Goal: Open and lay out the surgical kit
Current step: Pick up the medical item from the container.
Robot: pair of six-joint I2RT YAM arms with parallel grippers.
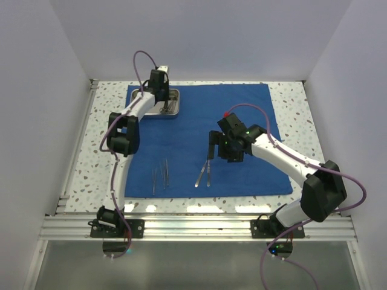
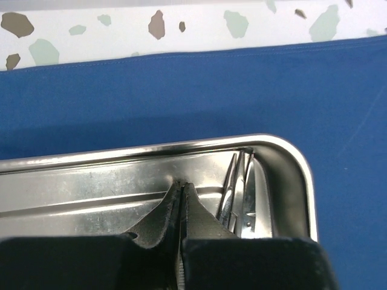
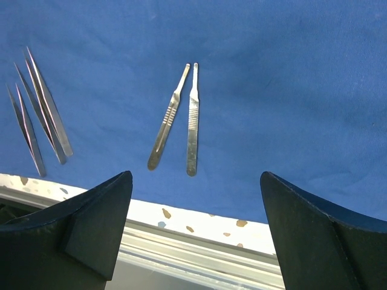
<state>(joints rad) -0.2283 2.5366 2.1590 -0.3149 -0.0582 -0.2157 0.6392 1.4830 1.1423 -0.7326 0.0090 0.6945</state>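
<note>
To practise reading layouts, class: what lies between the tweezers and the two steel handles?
Nothing: only bare blue cloth separates tweezers and handles, clearest in the right wrist view.

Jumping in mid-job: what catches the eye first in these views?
The royal-blue cloth lies spread flat, with tweezers and two slim steel handles laid near its near edge. At its far-left corner the left gripper is down in the shiny steel tray, fingers together; the right gripper hangs open over the cloth's middle.

The overhead view faces down on the blue cloth (image 1: 199,139), which both wrist views see from close above.
</note>
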